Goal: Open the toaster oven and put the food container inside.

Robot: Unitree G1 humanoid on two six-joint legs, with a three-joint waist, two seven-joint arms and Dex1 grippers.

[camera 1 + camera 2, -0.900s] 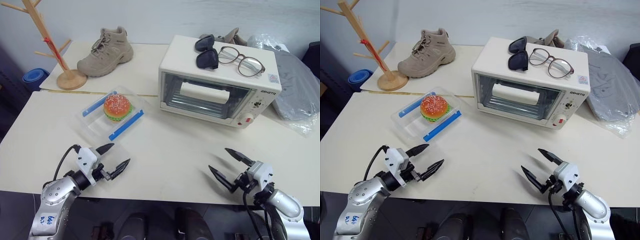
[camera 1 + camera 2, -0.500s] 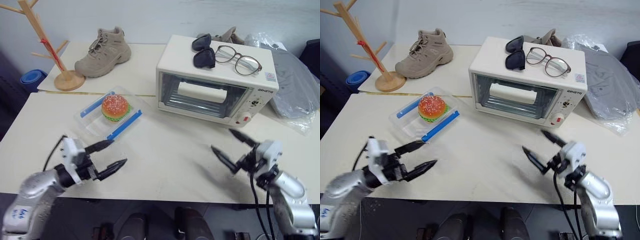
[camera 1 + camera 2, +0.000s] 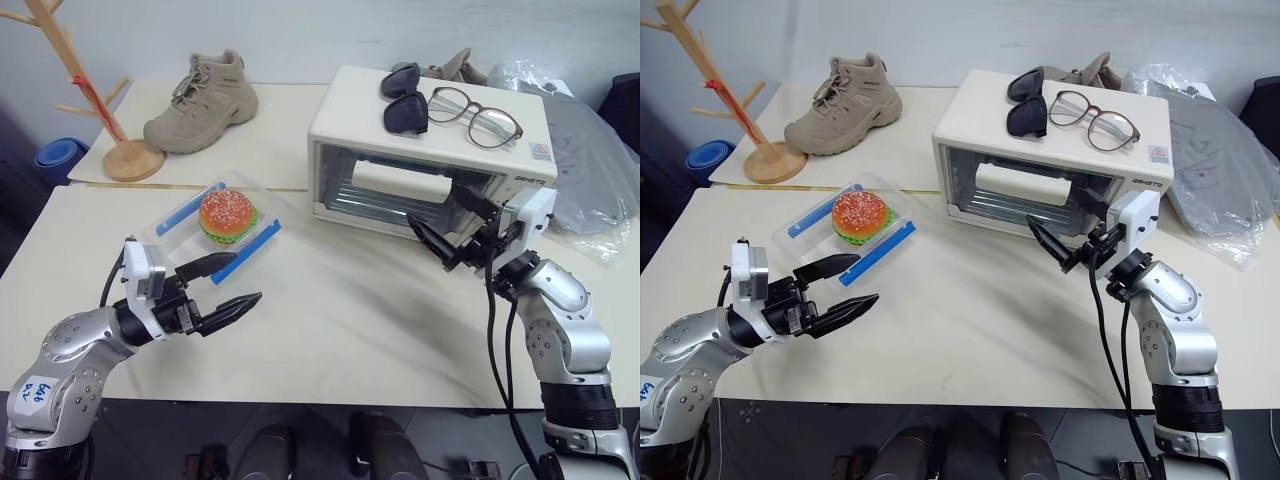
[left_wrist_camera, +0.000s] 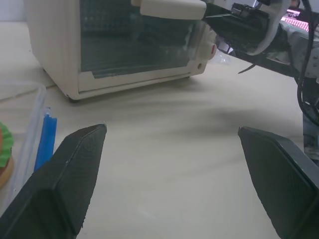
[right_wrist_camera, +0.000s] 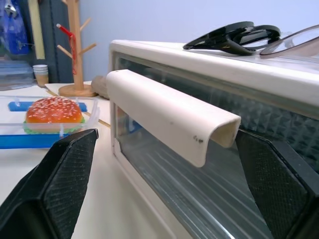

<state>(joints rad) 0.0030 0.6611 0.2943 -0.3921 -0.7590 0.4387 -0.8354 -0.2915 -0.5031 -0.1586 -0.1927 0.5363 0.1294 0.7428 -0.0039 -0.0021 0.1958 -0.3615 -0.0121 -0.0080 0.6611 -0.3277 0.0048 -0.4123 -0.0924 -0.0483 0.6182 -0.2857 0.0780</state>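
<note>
Oven (image 3: 430,165): cream-white, upper centre-right of the left eye frame, on the bench (image 3: 340,320); glass door shut, white bar handle (image 5: 169,114) across its upper part; red switch at its lower right corner.
Container (image 3: 215,225): clear box with two blue clips, left of centre in the frame, flat on the bench, a small gap away from the oven; a toy burger (image 3: 225,213) sits inside.
Right claw (image 3: 450,222): fingers spread wide, right of centre, raised in front of the oven door close to the handle; in the right wrist view the handle lies between the two fingers (image 5: 65,184), no contact visible.
Left claw (image 3: 222,285): fingers spread wide, lower left of the frame, just below the container's near edge, pinching nothing; whether the upper fingertip touches the box cannot be told.
On the oven top: dark sunglasses (image 3: 405,98) and clear-lens glasses (image 3: 478,112), side by side.
Far bench, upper left: a tan boot (image 3: 200,92) beside a wooden peg stand (image 3: 100,100).
Right edge: crumpled clear plastic wrap (image 3: 590,160) beside the oven.
</note>
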